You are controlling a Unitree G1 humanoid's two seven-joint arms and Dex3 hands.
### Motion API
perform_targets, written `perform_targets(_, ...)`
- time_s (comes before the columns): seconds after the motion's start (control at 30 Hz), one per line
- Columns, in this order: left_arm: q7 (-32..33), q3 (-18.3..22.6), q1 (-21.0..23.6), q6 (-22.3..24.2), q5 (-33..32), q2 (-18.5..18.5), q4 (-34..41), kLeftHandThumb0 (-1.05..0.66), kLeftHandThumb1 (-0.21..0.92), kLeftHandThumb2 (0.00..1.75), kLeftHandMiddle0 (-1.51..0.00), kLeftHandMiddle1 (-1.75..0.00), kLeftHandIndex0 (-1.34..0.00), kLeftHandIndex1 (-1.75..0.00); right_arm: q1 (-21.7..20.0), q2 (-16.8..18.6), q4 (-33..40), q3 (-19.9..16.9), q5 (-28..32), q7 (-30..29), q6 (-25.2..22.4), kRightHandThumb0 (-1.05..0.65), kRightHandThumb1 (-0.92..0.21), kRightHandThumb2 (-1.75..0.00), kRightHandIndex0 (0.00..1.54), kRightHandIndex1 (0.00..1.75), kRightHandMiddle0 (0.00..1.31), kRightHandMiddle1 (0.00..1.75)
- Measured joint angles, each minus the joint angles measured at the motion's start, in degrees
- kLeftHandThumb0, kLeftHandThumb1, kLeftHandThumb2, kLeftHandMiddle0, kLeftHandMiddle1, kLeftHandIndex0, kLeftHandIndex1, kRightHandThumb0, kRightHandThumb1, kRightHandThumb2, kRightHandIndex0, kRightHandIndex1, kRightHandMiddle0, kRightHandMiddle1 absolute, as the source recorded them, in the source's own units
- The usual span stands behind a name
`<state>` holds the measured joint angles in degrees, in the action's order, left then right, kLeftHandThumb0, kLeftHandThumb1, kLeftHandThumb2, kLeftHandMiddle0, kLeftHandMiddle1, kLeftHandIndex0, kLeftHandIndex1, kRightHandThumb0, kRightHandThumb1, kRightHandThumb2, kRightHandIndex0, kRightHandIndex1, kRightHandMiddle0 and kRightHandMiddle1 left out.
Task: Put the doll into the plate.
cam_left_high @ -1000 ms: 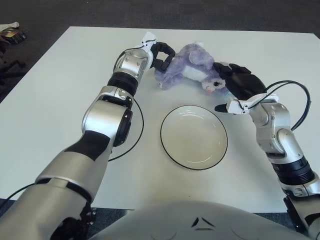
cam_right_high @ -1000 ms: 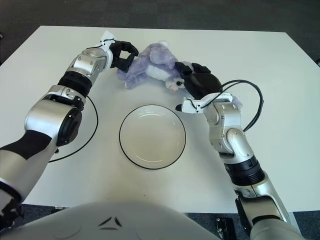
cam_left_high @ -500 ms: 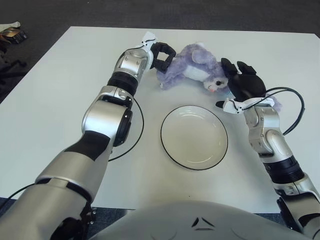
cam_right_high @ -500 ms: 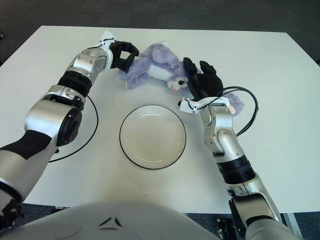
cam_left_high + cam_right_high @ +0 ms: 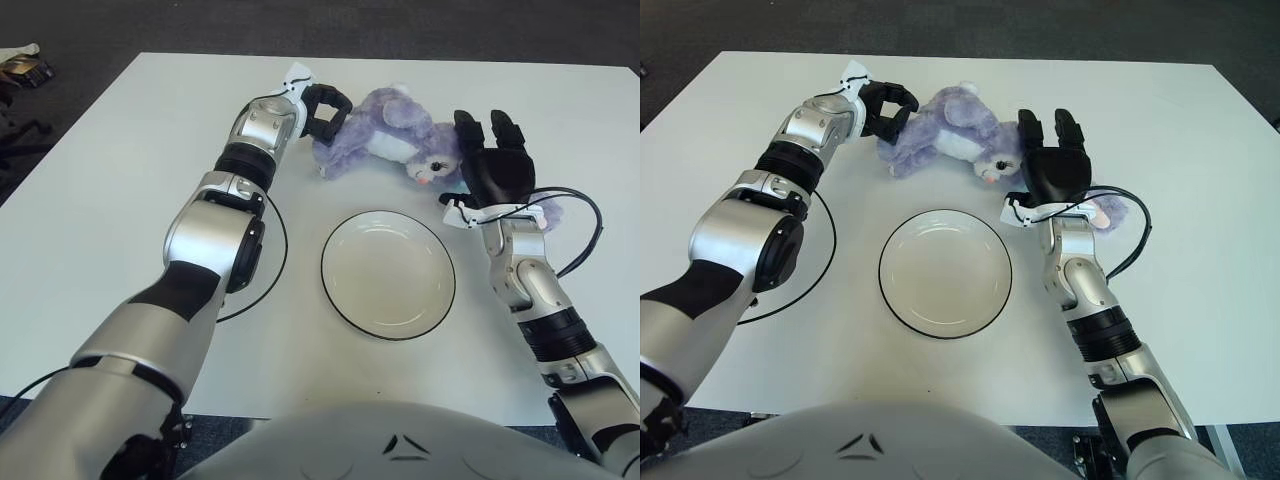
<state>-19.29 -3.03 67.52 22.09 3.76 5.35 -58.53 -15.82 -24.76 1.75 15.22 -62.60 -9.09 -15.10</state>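
A purple plush doll [image 5: 385, 138] lies on its side on the white table, just behind the plate [image 5: 388, 275], which is white with a black rim and holds nothing. My left hand [image 5: 326, 112] is at the doll's left end, its black fingers curled onto the plush. At the doll's head on the right, my right hand [image 5: 494, 165] stands upright with fingers spread and nothing in it. It covers part of the head, and one purple ear [image 5: 547, 211] shows behind the wrist.
A black cable loop [image 5: 276, 262] lies on the table left of the plate. Another cable [image 5: 590, 222] arcs from my right wrist. The table's far edge runs close behind the doll, with dark floor beyond. Some clutter [image 5: 24, 68] sits on the floor at far left.
My right hand has shifted right beside the doll's head and turned upright with fingers spread, its forearm swinging in toward the plate. The left hand and doll have stayed put.
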Motion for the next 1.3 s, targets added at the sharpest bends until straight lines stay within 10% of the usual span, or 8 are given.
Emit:
perform_targets(0.47, 0.2, -1.1, -0.6, -1.7, 0.7, 0.0, 0.3, 0.0, 0.0, 1.63, -0.9, -1.61, -0.61, -1.75, -1.4, 0.2, -0.2, 0.0, -1.1, -1.4, -1.7, -0.51, -0.19, -0.99, 0.03, 0.01, 0.0, 0.46)
perform_targets(1.3, -0.9, -1.5, -1.2, -5.0, 0.8, 0.0, 0.3, 0.0, 0.07, 1.57, -0.83, -1.65, -0.56, -1.75, -3.6, -0.5, -3.2, 0.9, -0.8, 3.9, -0.5, -0.69, -0.43, -0.79, 0.15, 0.08, 0.0, 0.52)
